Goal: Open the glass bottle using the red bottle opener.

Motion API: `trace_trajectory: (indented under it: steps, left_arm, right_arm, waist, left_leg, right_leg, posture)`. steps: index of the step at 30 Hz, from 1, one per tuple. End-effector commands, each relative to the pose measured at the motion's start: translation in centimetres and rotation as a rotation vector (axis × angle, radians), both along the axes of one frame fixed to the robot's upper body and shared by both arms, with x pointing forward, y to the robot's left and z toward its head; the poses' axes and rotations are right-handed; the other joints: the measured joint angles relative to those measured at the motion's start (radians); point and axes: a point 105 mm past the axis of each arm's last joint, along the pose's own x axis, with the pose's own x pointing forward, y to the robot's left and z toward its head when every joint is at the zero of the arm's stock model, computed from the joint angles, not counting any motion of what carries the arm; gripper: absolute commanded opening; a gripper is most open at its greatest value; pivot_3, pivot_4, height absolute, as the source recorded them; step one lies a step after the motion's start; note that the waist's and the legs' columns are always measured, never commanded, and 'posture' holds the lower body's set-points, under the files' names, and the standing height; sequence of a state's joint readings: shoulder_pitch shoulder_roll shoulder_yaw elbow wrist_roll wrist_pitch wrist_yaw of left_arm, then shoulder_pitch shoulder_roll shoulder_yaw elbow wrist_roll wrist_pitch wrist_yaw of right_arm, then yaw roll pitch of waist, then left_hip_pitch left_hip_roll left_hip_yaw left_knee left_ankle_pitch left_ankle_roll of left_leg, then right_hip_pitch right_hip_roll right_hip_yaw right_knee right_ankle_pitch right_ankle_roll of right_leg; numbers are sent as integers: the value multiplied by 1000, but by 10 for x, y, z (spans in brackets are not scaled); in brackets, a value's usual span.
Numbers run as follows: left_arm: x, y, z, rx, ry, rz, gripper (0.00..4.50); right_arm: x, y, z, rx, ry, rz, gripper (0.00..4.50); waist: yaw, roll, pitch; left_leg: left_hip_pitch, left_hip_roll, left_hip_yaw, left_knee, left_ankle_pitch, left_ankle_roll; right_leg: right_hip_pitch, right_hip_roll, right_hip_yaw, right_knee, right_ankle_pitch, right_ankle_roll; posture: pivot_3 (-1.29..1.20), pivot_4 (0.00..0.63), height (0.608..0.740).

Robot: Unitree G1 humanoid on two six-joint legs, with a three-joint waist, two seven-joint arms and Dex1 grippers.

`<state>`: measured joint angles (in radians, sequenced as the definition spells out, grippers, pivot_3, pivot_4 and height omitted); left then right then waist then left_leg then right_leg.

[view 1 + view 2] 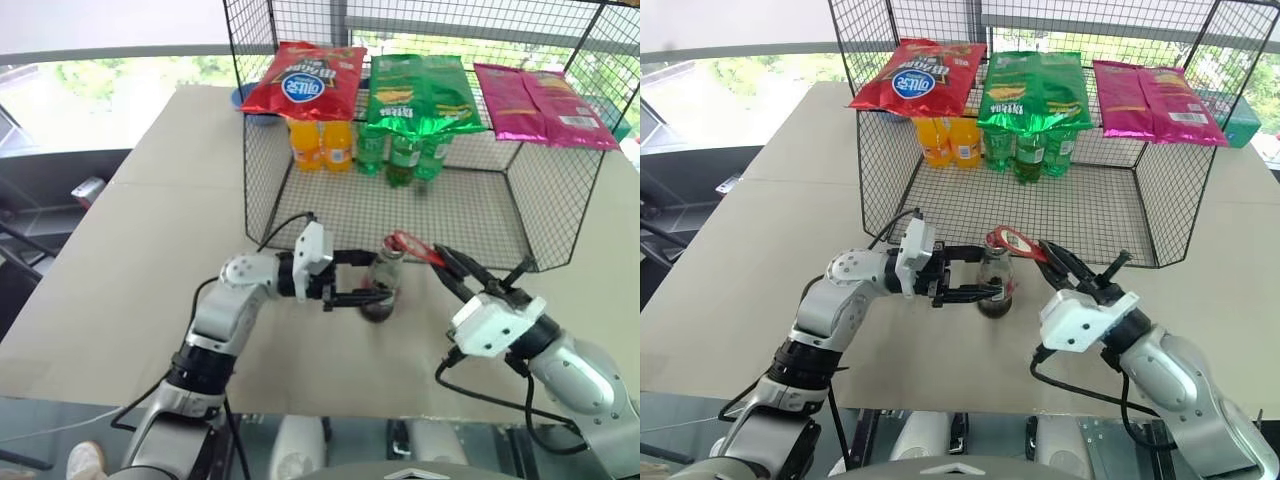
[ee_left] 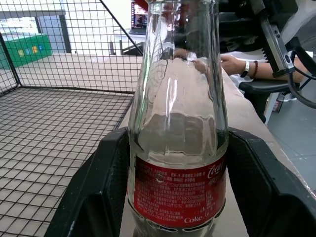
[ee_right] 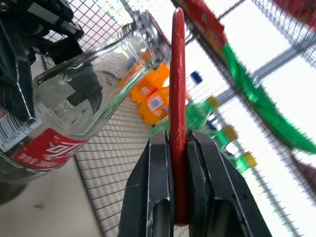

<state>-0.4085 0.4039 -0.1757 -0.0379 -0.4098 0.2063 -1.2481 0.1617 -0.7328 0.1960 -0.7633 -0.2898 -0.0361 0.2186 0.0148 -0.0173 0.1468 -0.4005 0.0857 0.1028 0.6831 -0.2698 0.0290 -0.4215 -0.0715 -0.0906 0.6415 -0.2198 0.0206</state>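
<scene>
The glass bottle (image 1: 383, 285) is clamped upright on the desk (image 1: 130, 260) by the left jaws so that the red bottle opener (image 1: 415, 245), pinched in the right jaws, can be hooked over its cap.

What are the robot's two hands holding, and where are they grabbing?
The left gripper grips the glass bottle around its lower body. The right gripper pinches the red bottle opener by its handle, loop end near the bottle's top.
</scene>
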Motion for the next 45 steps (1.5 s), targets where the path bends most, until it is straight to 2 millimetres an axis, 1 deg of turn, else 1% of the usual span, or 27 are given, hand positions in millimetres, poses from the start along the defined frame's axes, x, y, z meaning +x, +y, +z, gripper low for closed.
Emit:
trace_trajectory:
  steps: [1,5,8,14,17,20,24,29,33,34,38,42,45]
  left_arm:
    - [-1,-5,11,-45,-16,-22,2302]
    - [-2,-6,13,-48,-10,-21,2302]
    - [-3,-7,14,-49,-6,-28,2302]
    - [-5,-9,17,-45,-5,-41,2302]
    - [-9,-13,23,-46,-12,-51,2302]
    - [-16,-18,30,-48,-20,-63,2302]
    - [-28,-24,39,-50,-25,-75,2302]
    - [-26,-29,45,-48,-21,-75,2302]
    - [-31,-32,50,-48,-23,-82,2302]
    - [-31,-32,49,-45,-23,-85,2302]
    - [-26,-29,42,-36,-16,-81,2302]
    - [-23,-27,35,-32,-12,-77,2302]
    - [-20,-25,34,-37,-25,-72,2302]
  right_arm:
    - [-8,9,-7,-52,-22,82,0]
    - [-5,14,-6,-26,-49,97,0]
    - [-3,22,-17,-10,-27,112,0]
    - [-1,31,-32,8,-24,134,0]
    - [-3,38,-40,-10,-38,146,0]
    - [-1,37,-42,-8,-47,124,0]
    - [3,35,-38,-9,-73,90,0]
    - [5,39,-33,18,-91,89,0]
    - [3,42,-42,-1,-69,109,0]
    - [4,42,-43,6,-66,102,0]
    - [9,37,-36,48,-93,61,0]
    - [5,38,-46,12,-79,70,0]
    - [5,33,-45,20,-83,42,0]
  waist:
    - [0,0,0]
    - [0,0,0]
    - [0,0,0]
    - [0,0,-1]
    - [0,0,-1]
    - [0,0,-1]
    - [1,0,0]
    - [2,0,0]
    - [2,0,0]
    - [0,0,0]
    - [-2,0,1]
    - [-4,0,1]
    - [-2,0,1]
  left_leg:
    - [0,0,0,0,0,0]
    - [0,0,0,0,0,0]
    - [0,0,0,0,0,0]
    - [1,0,0,0,0,0]
    - [2,0,0,0,0,0]
    - [1,0,0,0,0,0]
    - [1,0,0,0,0,0]
    - [1,0,0,0,0,0]
    - [1,0,0,0,0,0]
    - [1,0,0,0,0,0]
    - [1,0,0,0,0,0]
    - [1,1,0,0,0,0]
    - [1,1,0,0,0,0]
  right_leg:
    - [0,0,0,0,0,0]
    - [0,0,0,0,0,0]
    - [0,0,0,0,0,0]
    - [1,0,0,0,0,-1]
    - [2,0,0,0,-1,-1]
    - [2,0,0,0,0,-1]
    - [1,0,0,0,0,-1]
    - [1,0,0,-1,0,0]
    - [1,0,1,-1,0,0]
    - [1,0,1,0,0,0]
    - [1,0,1,0,0,0]
    - [0,1,1,1,-1,-1]
    - [0,1,1,1,-1,-1]
  posture:
    - [0,150,740]
    - [0,150,740]
    - [0,150,740]
    - [0,150,740]
    - [0,150,740]
    - [0,150,740]
    - [0,150,740]
    - [0,150,740]
    - [0,150,740]
    - [0,150,740]
    - [0,150,740]
    - [0,150,740]
    - [0,150,740]
